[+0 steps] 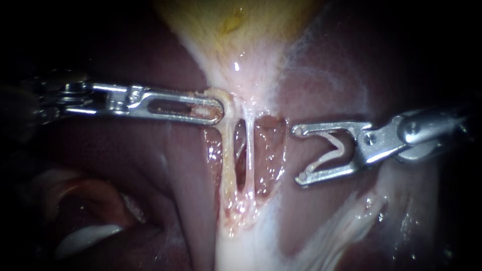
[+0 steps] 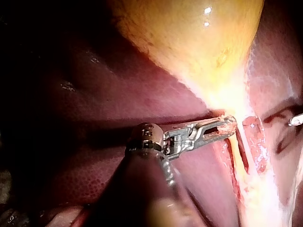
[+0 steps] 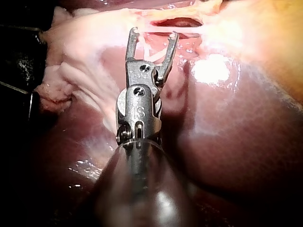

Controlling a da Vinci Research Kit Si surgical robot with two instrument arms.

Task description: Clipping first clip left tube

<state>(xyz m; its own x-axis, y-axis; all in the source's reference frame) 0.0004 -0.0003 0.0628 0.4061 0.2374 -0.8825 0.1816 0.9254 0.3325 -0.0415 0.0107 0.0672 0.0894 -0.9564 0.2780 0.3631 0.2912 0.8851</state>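
**Loaded clip waits just short of the left tube**

The left instrument (image 1: 216,108) comes in over the liver (image 1: 125,165) and has its jaws clamped together on the pale tissue (image 1: 221,94) where the gallbladder (image 1: 231,20) narrows, right at the head of the left tube (image 1: 228,155). That hold looks meant to keep the gallbladder's narrow end pulled up and aside. It leaves the two tubes stretched straight across the opened window in the liver's surface, with a dark gap showing between them.

The left tube is the thicker, yellowish one, nearest the left instrument's tip. The thin right tube (image 1: 248,145) runs just beside it, on the side the other instrument must approach from.

The right instrument (image 1: 299,155) hovers over the liver at the window's far edge, apart from both tubes. Its jaws stand wide, with an open white clip (image 1: 337,146) seated between them, a leg against each jaw, so they grip the clip and nothing else. The mouth faces the tubes side-on, which suits sliding across a tube rather than along it.

No clip sits on either tube yet. To my eye the hard part is reaching the left tube without catching the thin right tube, which lies in the way
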